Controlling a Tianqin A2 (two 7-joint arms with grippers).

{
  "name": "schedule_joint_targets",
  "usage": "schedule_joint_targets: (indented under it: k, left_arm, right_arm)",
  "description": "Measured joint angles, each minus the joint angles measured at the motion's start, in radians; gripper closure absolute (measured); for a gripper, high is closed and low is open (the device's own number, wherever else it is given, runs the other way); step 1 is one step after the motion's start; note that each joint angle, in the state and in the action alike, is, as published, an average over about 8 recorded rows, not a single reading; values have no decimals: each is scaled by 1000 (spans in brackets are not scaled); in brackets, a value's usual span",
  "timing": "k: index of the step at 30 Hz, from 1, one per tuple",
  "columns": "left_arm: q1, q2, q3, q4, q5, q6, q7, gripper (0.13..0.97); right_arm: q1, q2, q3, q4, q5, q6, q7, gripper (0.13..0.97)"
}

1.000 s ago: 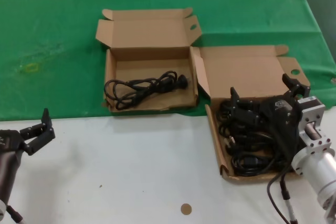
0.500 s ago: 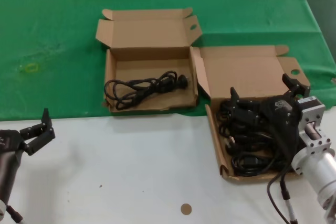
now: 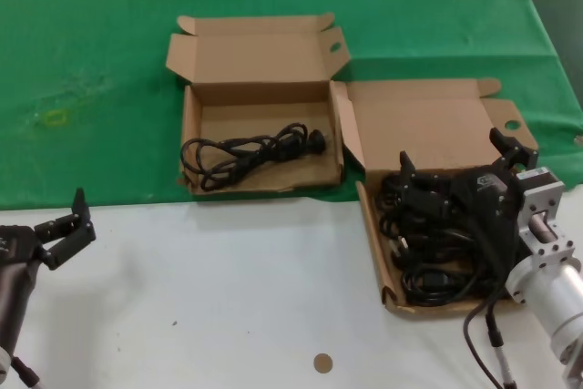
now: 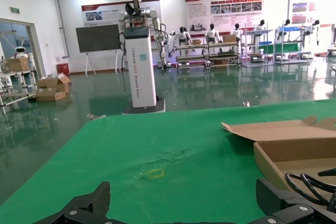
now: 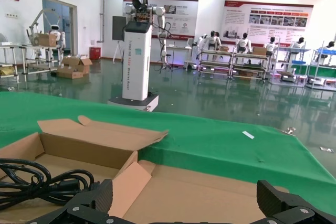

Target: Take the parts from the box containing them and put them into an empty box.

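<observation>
Several black power cords (image 3: 428,275) lie piled in the brown carton (image 3: 375,252) at the right, its lid (image 3: 428,125) folded back. My right gripper (image 3: 458,159) is open and empty, just above the pile's far part; its wrist view looks over the lid (image 5: 210,192) between its fingertips (image 5: 185,198). A twin carton (image 3: 191,125) farther back on the left holds one cord (image 3: 246,152), which also shows in the right wrist view (image 5: 42,182) and the left wrist view (image 4: 315,182). My left gripper (image 3: 77,223) is open and empty at the near left, and its wrist view shows only cloth between its fingertips (image 4: 184,208).
A green cloth (image 3: 91,61) covers the far half of the table and the near half is white (image 3: 228,298). A small brown disc (image 3: 322,363) lies near the front edge. A yellow mark (image 3: 55,117) is on the cloth at the left.
</observation>
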Motion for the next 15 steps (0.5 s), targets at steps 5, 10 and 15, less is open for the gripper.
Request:
schedule_joint_targets:
  k: [5, 10, 15]
  left_arm:
    - [0, 0, 0, 0, 0, 0, 0, 132]
    - [0, 0, 0, 0, 0, 0, 0, 132]
    - [0, 0, 0, 0, 0, 0, 0, 132]
  right_arm:
    - [0, 0, 0, 0, 0, 0, 0, 129]
    - [0, 0, 0, 0, 0, 0, 0, 129]
    - [0, 0, 0, 0, 0, 0, 0, 129]
